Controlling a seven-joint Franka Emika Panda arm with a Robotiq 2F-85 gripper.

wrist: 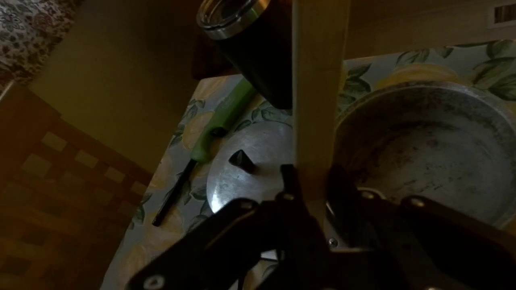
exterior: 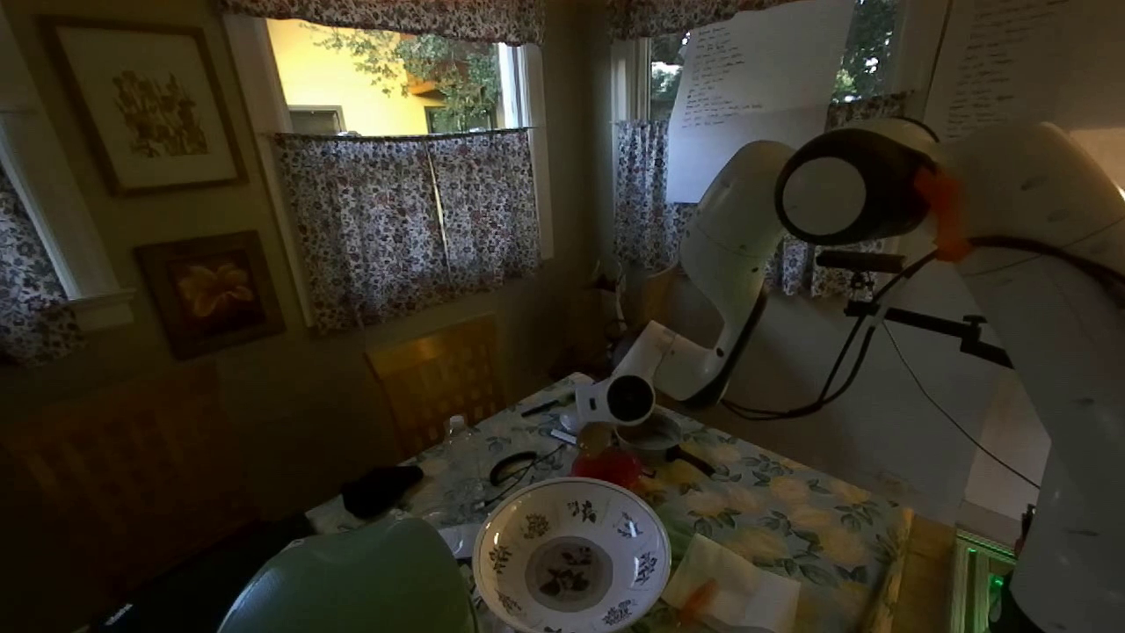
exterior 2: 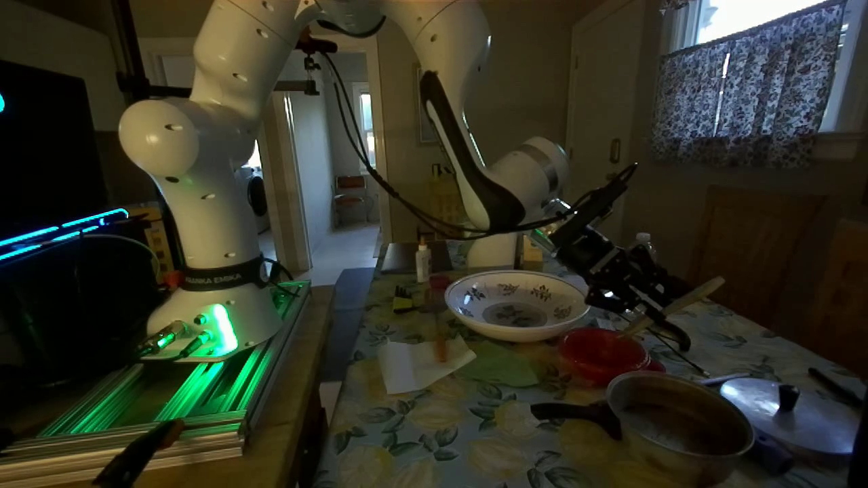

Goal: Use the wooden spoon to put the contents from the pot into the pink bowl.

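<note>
Near the pink bowl, I am holding the wooden spoon

My gripper is standing closed around the spoon's shaft — its jaws leaving only the wood's thickness between them, with hold of nothing else. One end is running toward the top of the wrist view; in an exterior view, the opposite end is slanting down to the pink bowl, though whether it is touching the inside I cannot tell.

I am expecting light, stiff wood, hardly slippery, yet liable to be twisting in so narrow a pinch once a load is weighing on its head. I am trusting a hold partway along the shaft, clear of the head.

The pink bowl is lying lower than my hand and near it, just beside the saucepan; I am judging it light, smooth and apt to be sliding if nudged. In the wrist view the saucepan is sitting to the right of my grip, probably heavier and steadier — its black handle would be the place to brace it.
</note>
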